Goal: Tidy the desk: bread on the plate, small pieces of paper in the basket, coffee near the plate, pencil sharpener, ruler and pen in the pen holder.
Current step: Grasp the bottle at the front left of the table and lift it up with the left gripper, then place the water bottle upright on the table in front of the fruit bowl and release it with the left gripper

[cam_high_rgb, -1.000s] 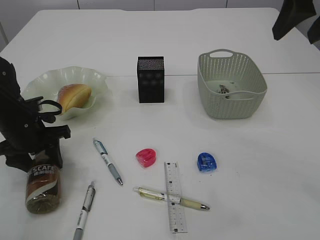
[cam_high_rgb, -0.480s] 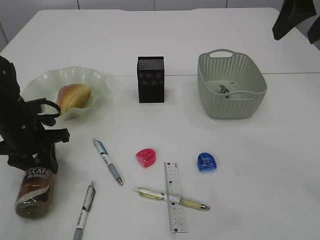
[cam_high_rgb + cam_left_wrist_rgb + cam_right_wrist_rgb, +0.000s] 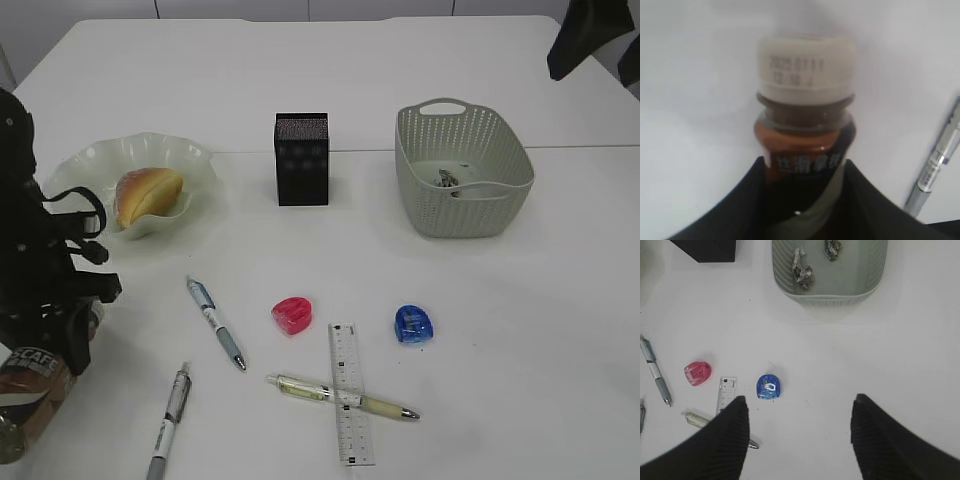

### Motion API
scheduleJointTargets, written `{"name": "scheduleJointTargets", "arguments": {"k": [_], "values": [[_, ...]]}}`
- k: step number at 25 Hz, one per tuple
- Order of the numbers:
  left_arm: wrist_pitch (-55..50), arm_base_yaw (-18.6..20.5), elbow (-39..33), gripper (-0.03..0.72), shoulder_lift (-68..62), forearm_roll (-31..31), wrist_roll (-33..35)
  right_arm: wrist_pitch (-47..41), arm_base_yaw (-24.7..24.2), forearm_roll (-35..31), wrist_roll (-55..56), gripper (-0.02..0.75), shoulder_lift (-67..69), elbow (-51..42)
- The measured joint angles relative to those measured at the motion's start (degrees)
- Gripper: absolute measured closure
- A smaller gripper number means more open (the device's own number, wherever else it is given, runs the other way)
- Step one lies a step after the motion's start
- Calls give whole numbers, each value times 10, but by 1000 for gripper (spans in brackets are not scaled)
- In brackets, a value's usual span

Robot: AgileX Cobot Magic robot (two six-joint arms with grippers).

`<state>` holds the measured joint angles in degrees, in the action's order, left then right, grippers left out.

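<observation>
My left gripper (image 3: 805,200) is shut on the brown coffee bottle (image 3: 806,135) just below its white cap, at the desk's front left corner (image 3: 28,385). The bread (image 3: 148,192) lies on the green ruffled plate (image 3: 195,160). Crumpled paper pieces (image 3: 802,267) lie inside the basket (image 3: 465,190). The black pen holder (image 3: 301,158) stands at centre back. A red sharpener (image 3: 293,314), a blue sharpener (image 3: 413,325), the ruler (image 3: 348,420) and three pens (image 3: 216,323) lie on the desk's front half. My right gripper (image 3: 800,405) hovers open and holds nothing, high up on the right.
One pen (image 3: 385,406) lies across the ruler, another (image 3: 170,412) just right of the held bottle. The right arm (image 3: 590,35) hangs at the far right corner. White desk (image 3: 540,330) stretches bare right of the blue sharpener.
My left gripper's jaws narrowed onto the coffee bottle. Arm and bottle then shifted left and toward the front edge. The right arm stayed still.
</observation>
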<state>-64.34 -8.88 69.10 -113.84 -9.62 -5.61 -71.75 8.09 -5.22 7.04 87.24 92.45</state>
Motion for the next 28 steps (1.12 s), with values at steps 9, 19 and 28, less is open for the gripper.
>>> {"name": "scheduleJointTargets", "arguments": {"k": [9,19,28], "values": [[-28,0,25,416,72,29,10,0,0,15,0,267,0,0],[96,0,-24,416,351,76,11,0,0,19,0,267,0,0],[487,0,-268,416,588,122,12,0,0,29,0,267,0,0]]}}
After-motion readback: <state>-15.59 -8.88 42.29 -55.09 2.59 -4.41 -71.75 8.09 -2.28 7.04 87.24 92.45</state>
